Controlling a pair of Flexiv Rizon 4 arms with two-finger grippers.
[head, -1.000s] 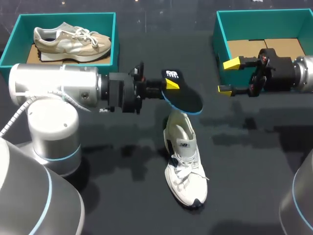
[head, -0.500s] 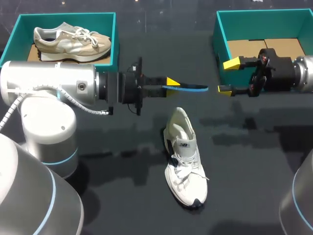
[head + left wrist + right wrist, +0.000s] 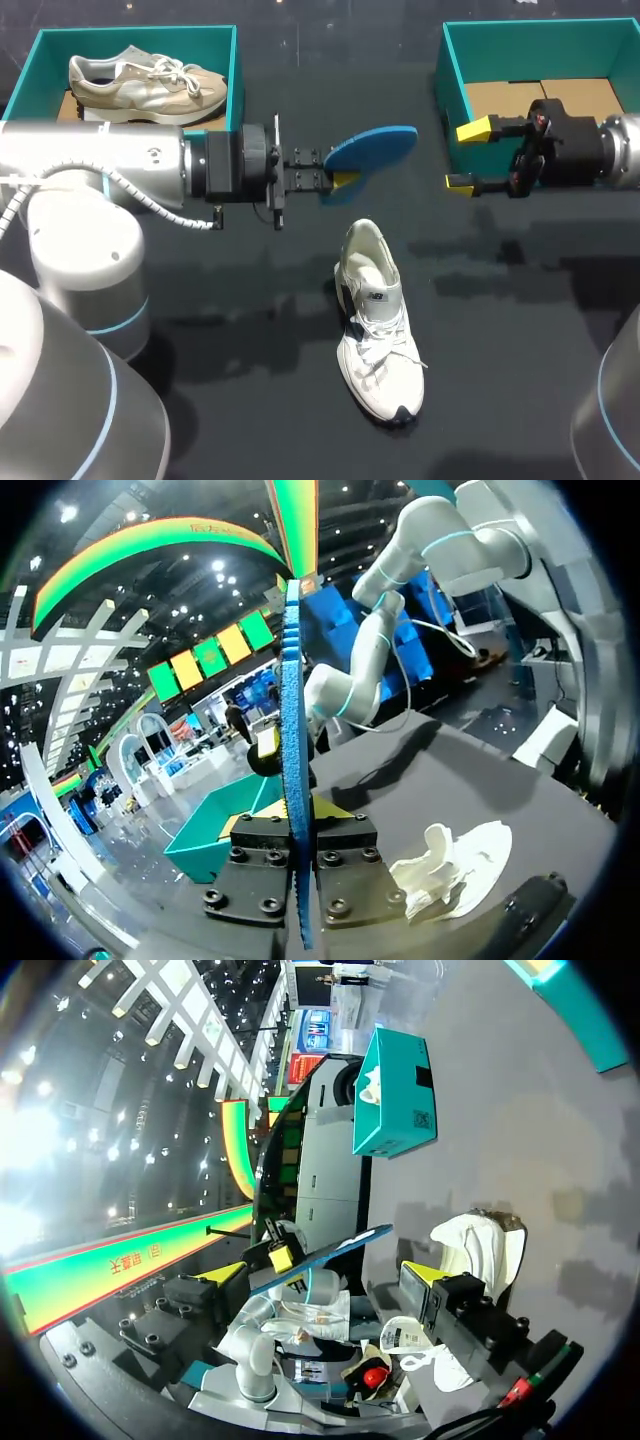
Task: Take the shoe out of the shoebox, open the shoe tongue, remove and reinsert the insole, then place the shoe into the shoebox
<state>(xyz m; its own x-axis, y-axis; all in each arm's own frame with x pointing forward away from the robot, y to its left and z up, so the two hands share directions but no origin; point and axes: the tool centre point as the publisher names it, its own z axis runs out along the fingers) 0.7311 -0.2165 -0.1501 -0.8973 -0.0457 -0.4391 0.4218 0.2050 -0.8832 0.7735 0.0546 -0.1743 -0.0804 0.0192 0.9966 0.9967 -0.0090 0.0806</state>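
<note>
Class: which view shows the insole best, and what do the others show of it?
The head view: the insole shows its broad blue face, held partway along by the left gripper. The left wrist view shows the insole only edge-on, a thin strip between the fingers. The right wrist view shows just a slim blue sliver.

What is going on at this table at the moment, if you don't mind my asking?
The left arm holds the blue insole in the air, jaws shut partway along it, just beyond the white shoe. That shoe lies on the table, outside either box. The right arm hangs beside the right shoebox, jaws open and empty. A beige shoe sits in the left shoebox.
</note>
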